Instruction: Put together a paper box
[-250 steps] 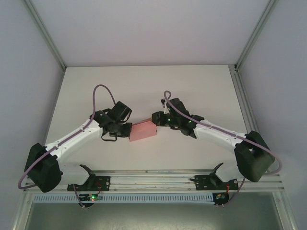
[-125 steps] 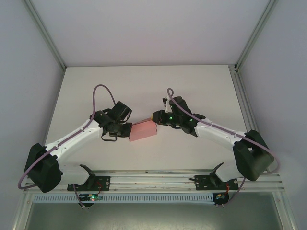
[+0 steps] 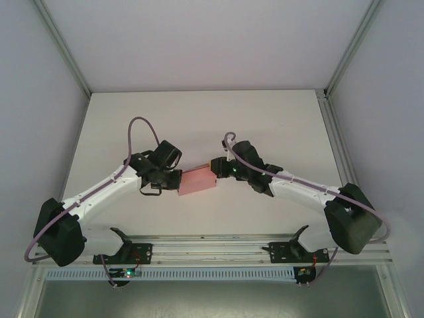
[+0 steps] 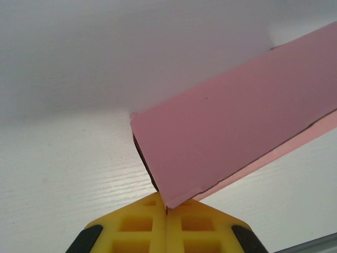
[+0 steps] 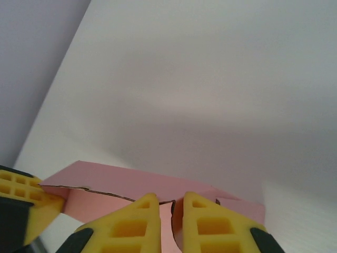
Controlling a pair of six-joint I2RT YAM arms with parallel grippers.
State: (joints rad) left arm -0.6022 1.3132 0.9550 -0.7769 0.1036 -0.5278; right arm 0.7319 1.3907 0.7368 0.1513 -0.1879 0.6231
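Observation:
The paper box (image 3: 197, 180) is a small flat pink card box between the two grippers, at the middle of the white table (image 3: 199, 119). My left gripper (image 3: 173, 180) holds its left end. In the left wrist view the yellow jaws (image 4: 167, 211) are shut on a corner of the pink box (image 4: 231, 137). My right gripper (image 3: 215, 167) is at the box's right end. Its yellow fingers (image 5: 171, 216) stand a narrow gap apart. A pink end flap (image 5: 178, 221) lies between them, against the right finger.
The white table has grey walls on the left, back and right. An aluminium rail (image 3: 212, 246) with both arm bases runs along the near edge. Purple cables (image 3: 136, 129) loop above both wrists.
The right gripper has shifted slightly towards the box's right end and its jaws have narrowed around the flap. The left gripper and the box have stayed put.

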